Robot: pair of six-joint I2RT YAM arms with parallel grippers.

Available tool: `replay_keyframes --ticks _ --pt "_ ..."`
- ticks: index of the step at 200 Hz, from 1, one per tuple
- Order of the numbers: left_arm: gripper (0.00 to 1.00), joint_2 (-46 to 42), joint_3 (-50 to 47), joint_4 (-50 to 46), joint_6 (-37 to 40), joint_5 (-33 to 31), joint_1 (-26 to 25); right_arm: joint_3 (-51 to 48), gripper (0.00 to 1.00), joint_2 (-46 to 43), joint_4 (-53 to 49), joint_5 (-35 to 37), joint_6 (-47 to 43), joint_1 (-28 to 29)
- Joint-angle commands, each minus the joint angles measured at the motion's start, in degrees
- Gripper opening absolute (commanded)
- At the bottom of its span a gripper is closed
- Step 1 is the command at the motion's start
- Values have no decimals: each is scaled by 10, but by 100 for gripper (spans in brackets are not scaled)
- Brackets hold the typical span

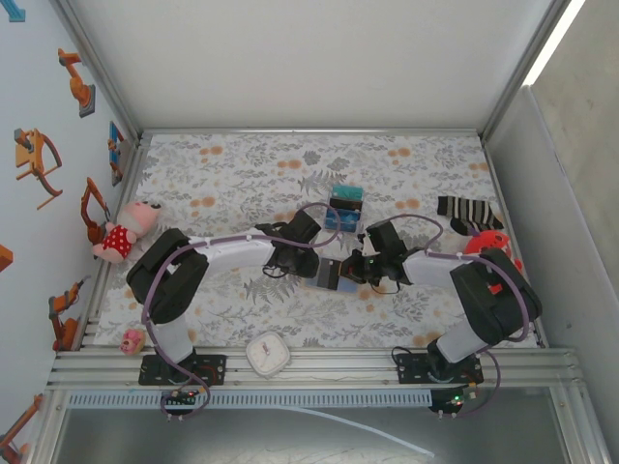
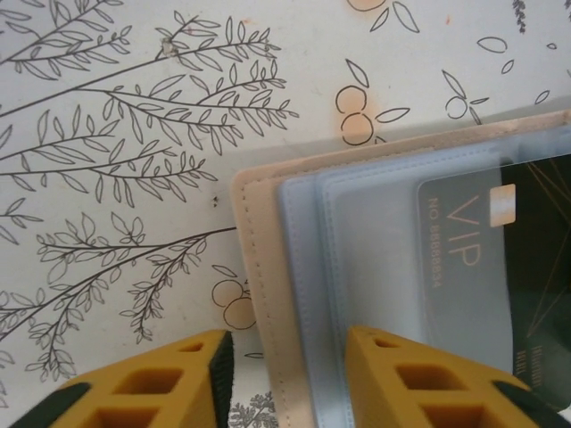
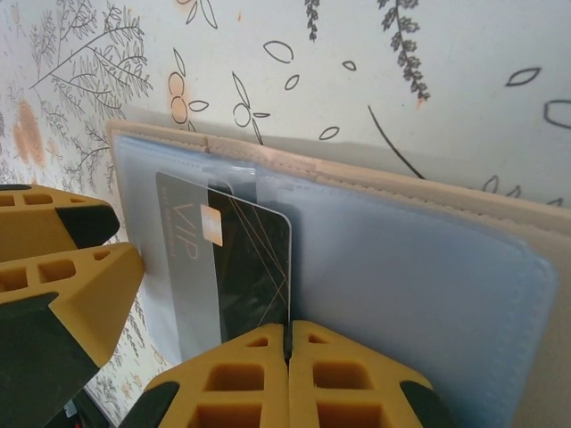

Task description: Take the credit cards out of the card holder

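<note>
Nearest, clamps right gripper (image 3: 287, 357) shut on the near edge of black VIP card (image 3: 254, 259), half out of its clear sleeve (image 3: 183, 276), seemingly to slide it free. Holds left gripper (image 2: 285, 357) fingers apart astride the tan edge of the open card holder (image 2: 254, 267), one tip over the blue lining, one beyond it, likely bracing. Reaches left arm (image 1: 232, 251) and right arm (image 1: 435, 266) low and inward, wrists facing.

Floral table (image 1: 242, 164); card holder (image 1: 332, 275), sock (image 1: 468, 212).

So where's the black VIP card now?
In the right wrist view the black VIP card is half out of a pale blue sleeve in the tan card holder, its corner pinched by the right gripper.
</note>
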Motion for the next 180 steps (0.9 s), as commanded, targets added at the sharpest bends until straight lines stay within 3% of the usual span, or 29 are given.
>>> replay_keyframes --ticks 1,47,180 --pt "46 -35 6 -21 18 -17 1 17 0 -18 -16 6 -12 -2" --pt "65 -41 19 -10 33 -13 -5 19 0 -21 -16 5 -10 -2" --pt "62 44 35 -39 45 0 -9 -4 1 -45 22 -11 11 -2"
